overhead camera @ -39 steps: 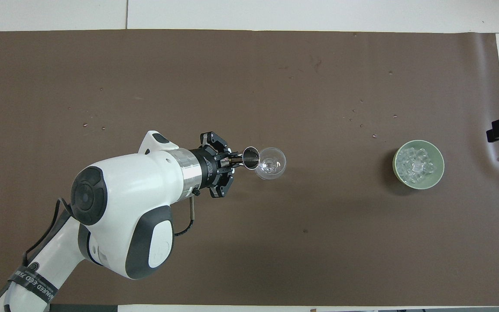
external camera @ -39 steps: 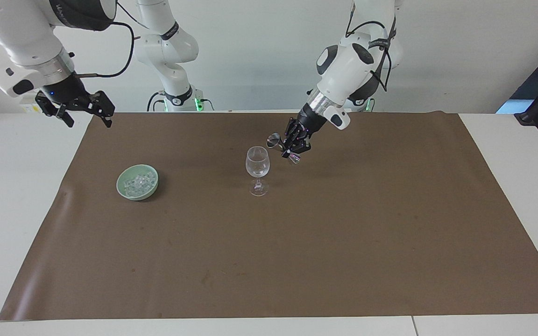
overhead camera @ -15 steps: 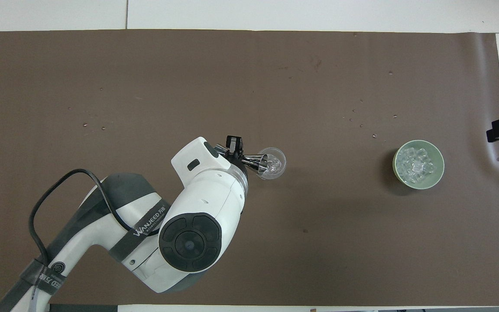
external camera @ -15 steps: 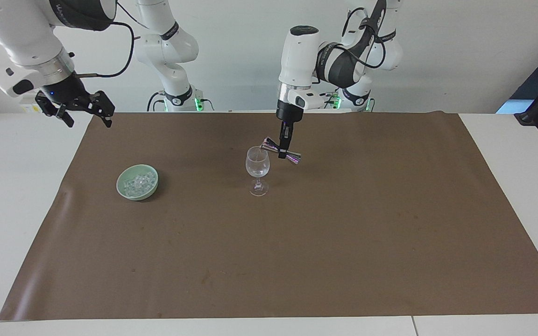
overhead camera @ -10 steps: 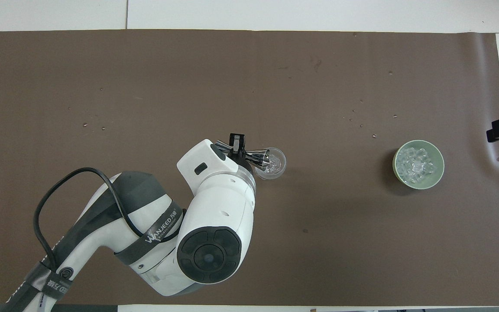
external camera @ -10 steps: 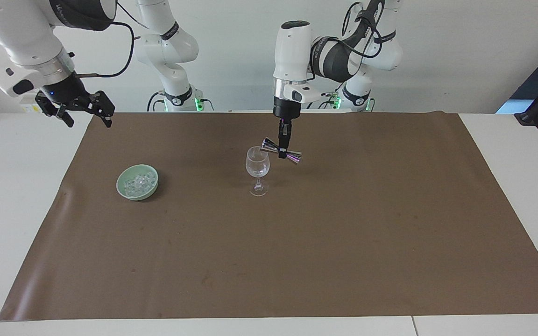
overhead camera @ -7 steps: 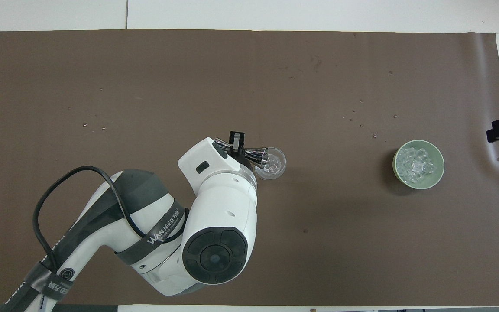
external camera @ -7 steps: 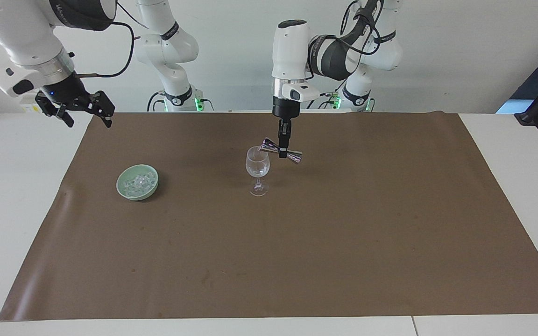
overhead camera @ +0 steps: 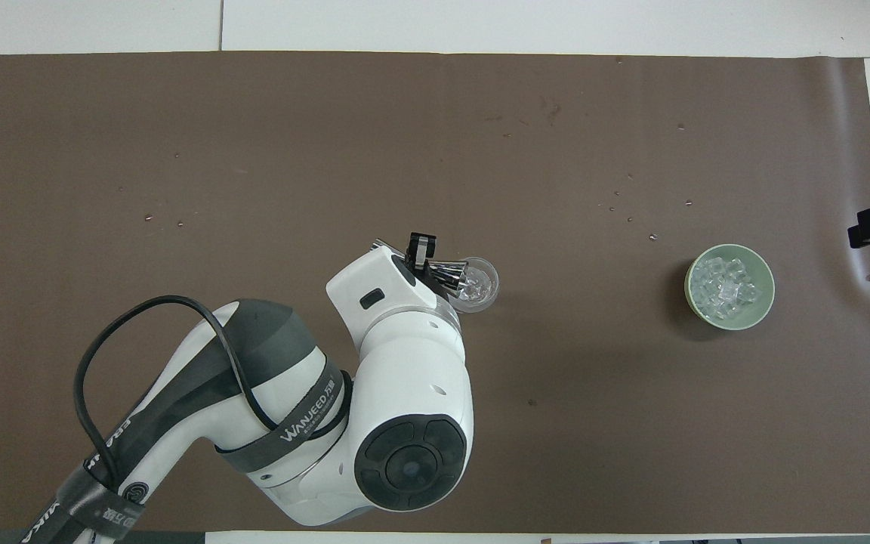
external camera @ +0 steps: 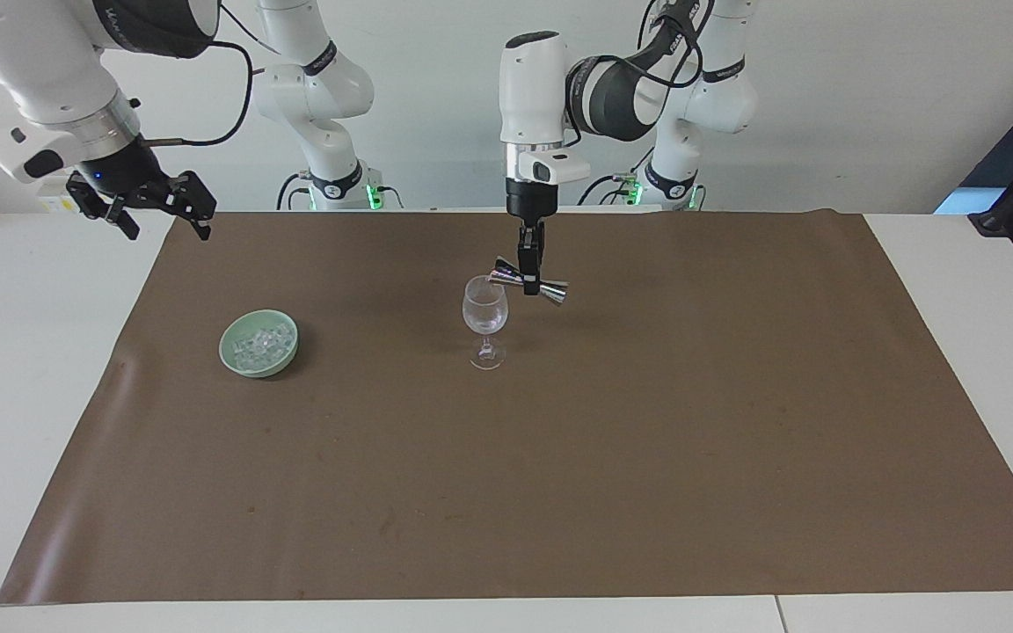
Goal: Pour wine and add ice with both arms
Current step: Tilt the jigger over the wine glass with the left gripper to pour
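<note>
Facing view first. Left gripper (external camera: 528, 274) hanging straight down near top center of the frame, fingers pinched on the waist of a steel jigger (external camera: 528, 287). Jigger lying almost flat, long axis running across the frame, 1 cone tipped over the rim of the wine glass (external camera: 484, 321) and the other cone pointing toward the frame's right. Looks like the pour is in hand or nearly finished, hard to call since no stream shows. Right gripper (external camera: 148, 200) waiting up in the upper left corner, fingers spread, holding nothing, over the table edge by the brown mat (external camera: 647, 440). Ice (external camera: 260, 344) sitting in the pale green bowl (external camera: 238, 362) at middle left, below that gripper in the frame and well apart from the glass. So probably the right arm's job next, being much closer to the bowl than the left.

Overhead view now. Same jigger (overhead camera: 446, 272) with its mouth over the wine glass (overhead camera: 482, 291) at center frame, left gripper (overhead camera: 420, 248) clamped at the middle of it. Ice (overhead camera: 726, 285) piled in the bowl (overhead camera: 729, 323) at the right side of the frame, in a straight line across from the glass. Right gripper only partly showing here, at the right edge.
</note>
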You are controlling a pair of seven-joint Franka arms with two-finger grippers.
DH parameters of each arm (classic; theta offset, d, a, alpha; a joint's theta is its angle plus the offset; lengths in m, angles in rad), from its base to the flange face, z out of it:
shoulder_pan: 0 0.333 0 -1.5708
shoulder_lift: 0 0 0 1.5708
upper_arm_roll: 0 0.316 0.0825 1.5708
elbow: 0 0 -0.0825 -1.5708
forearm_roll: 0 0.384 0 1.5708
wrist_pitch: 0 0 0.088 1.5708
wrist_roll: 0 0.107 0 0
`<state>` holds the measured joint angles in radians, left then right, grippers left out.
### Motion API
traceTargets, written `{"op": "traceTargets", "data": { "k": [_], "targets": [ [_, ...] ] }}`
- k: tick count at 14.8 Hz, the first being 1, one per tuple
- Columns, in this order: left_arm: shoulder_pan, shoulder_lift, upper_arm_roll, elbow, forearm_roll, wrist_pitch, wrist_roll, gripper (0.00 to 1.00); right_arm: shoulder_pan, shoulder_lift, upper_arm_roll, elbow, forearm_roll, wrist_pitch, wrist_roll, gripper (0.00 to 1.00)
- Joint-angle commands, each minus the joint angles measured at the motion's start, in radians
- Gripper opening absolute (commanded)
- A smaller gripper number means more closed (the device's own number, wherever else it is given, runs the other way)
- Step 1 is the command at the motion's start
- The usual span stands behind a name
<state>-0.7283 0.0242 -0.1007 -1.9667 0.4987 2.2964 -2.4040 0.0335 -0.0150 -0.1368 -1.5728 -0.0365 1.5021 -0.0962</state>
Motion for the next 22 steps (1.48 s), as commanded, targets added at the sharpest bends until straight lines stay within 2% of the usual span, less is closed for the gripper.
{"op": "traceTargets", "data": {
  "k": [1, 5, 11, 16, 22],
  "targets": [
    [-0.036, 0.042, -0.001, 0.055, 0.041, -0.063, -0.023, 0.0, -0.011, -0.016, 0.003, -0.018, 0.018, 0.007, -0.016, 1.0],
    [-0.048, 0.076, -0.001, 0.1, 0.084, -0.1, -0.023, 0.0, -0.011, -0.016, 0.003, -0.018, 0.018, 0.007, -0.016, 1.0],
    [-0.051, 0.076, -0.001, 0.098, 0.1, -0.112, -0.024, 0.0, -0.011, -0.016, 0.003, -0.018, 0.018, 0.007, -0.016, 1.0],
    [-0.086, 0.066, -0.001, 0.097, 0.162, -0.184, -0.024, 0.0, -0.011, -0.016, 0.003, -0.018, 0.018, 0.006, -0.019, 1.0],
    [-0.079, 0.069, -0.002, 0.106, 0.149, -0.186, -0.026, 0.0, -0.007, -0.016, 0.003, -0.018, 0.018, 0.006, -0.017, 1.0]
  ]
}}
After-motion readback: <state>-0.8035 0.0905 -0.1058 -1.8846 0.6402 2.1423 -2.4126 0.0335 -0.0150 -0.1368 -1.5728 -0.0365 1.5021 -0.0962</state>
